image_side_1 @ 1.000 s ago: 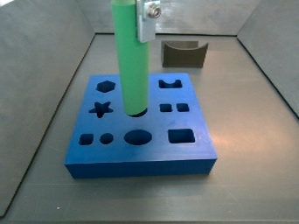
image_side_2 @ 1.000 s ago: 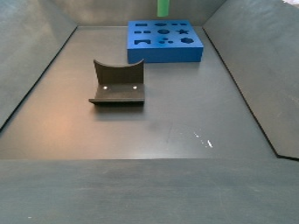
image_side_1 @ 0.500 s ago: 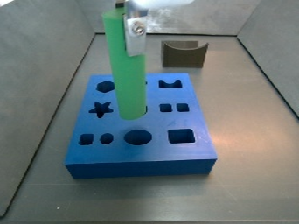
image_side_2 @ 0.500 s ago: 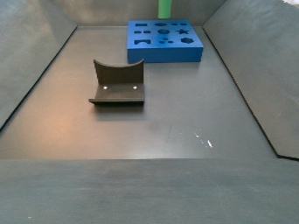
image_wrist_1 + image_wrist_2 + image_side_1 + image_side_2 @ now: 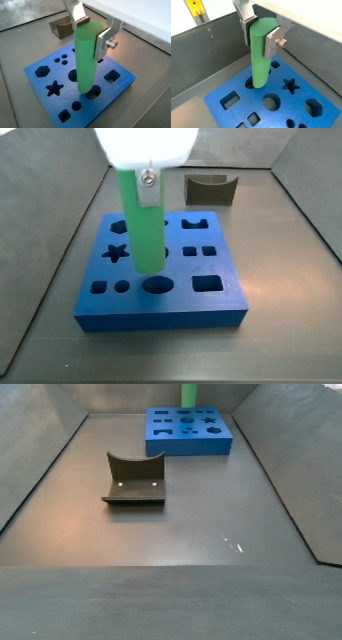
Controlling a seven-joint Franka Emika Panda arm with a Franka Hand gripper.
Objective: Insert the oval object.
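The oval object (image 5: pixel 87 60) is a long bright green rod, held upright. My gripper (image 5: pixel 91 34) is shut on its upper end, with the silver fingers (image 5: pixel 104 42) on both sides; both wrist views show this grip (image 5: pixel 260 36). The rod's lower end hangs just over the top of the blue block (image 5: pixel 113 90), at the edge of the oval hole (image 5: pixel 95 92). In a side view the rod (image 5: pixel 143 218) stands over the block (image 5: pixel 174 303), just behind the oval hole (image 5: pixel 158 284). A white blur hides the gripper body there. The far side view shows only the rod's lower part above the block (image 5: pixel 189 434).
The dark fixture (image 5: pixel 210 188) stands behind the block in the near side view and a wrist view (image 5: pixel 61 27), but in front of it in the far side view. Grey walls enclose the floor. The block has star (image 5: pixel 115 253), hexagon (image 5: pixel 120 226) and rectangle (image 5: pixel 206 283) holes.
The gripper and the rod have shifted a little to the left and toward the block's front row. The rod's lower end is now nearer the oval hole.
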